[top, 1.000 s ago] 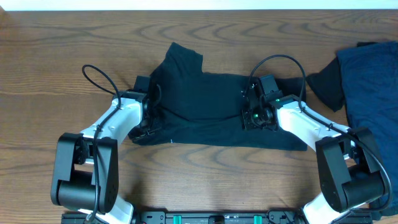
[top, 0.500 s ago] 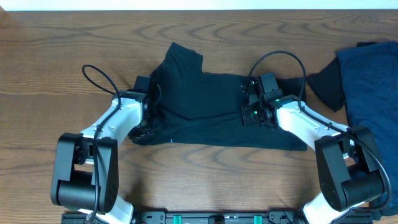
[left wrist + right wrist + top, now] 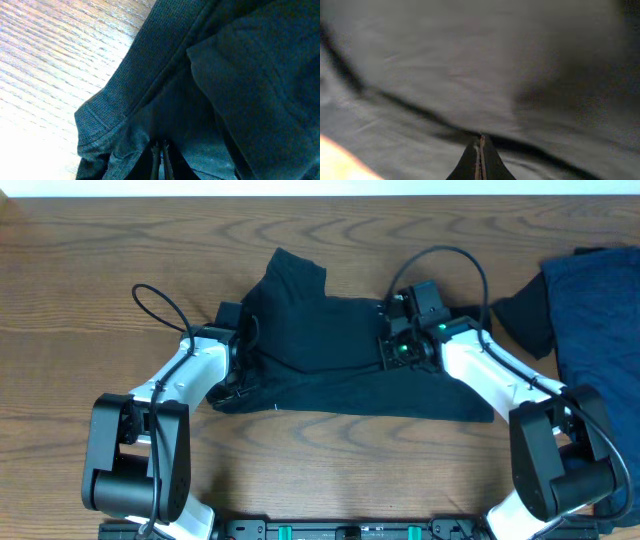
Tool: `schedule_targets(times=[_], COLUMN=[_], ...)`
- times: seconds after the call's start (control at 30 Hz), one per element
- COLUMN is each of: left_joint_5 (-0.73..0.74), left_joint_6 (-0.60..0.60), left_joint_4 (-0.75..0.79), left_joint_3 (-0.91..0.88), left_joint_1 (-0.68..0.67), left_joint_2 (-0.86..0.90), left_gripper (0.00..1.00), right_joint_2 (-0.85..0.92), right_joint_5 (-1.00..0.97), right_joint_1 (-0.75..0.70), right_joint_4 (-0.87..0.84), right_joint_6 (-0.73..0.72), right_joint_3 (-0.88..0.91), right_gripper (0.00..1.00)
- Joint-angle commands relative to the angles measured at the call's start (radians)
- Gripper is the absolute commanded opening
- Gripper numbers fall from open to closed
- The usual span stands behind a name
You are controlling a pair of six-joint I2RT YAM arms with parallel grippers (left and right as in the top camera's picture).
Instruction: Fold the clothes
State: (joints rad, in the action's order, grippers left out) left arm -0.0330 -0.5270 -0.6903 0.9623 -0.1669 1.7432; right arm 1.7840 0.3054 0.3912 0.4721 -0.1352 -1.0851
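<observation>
Gripping the plain, very dark teal-black short-sleeved T-shirt (image 3: 320,350) at its left edge with the left tool (image 3: 238,383), clenched on a bunched fold just beside a ribbed band; spread crumpled across the middle of the brown wood-grain worktop (image 3: 90,270), one corner peaking toward the far side; raising the right tool (image 3: 392,352) above the shirt's right-centre, tips squeezed fully together at a dark crease; cannot tell whether a ply is caught there. Likely risks, judged from this: pulling with the right tool while gripping nothing, so sliding over the cloth and leaving the fold unmade; catching only the top layer, so dragging one ply and skewing the shape; hauling against the left pinch, so stretching the cloth or tugging it out of that thin grip; sweeping rightward and snagging the crumpled blue fabric garment (image 3: 600,310) or the small black cloth piece (image 3: 525,315) near the right arm; lifting too low, so rucking the hem along the wood.
</observation>
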Motion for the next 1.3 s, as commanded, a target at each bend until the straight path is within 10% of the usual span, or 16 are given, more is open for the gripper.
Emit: schedule_targets(times=[0.0, 0.77, 1.27], left_joint_5=[-0.008, -0.001, -0.001], left_joint_6=[-0.010, -0.006, -0.009], left_joint_4=[-0.003, -0.012, -0.213], left_joint_3=[-0.012, -0.005, 0.055], left_joint_1=[0.005, 0.010, 0.104], left_joint_2=[0.009, -0.019, -0.504], left_gripper=[0.07, 0.06, 0.07], right_joint_2=[-0.023, -0.021, -0.004], right_joint_5=[0.061, -0.149, -0.178], right_joint_1=[0.082, 0.378, 0.467], right_joint_4=[0.037, -0.042, -0.248], right_joint_6=[0.130, 0.237, 0.148], right_joint_3=[-0.014, -0.014, -0.014], right_gripper=[0.01, 0.14, 0.30])
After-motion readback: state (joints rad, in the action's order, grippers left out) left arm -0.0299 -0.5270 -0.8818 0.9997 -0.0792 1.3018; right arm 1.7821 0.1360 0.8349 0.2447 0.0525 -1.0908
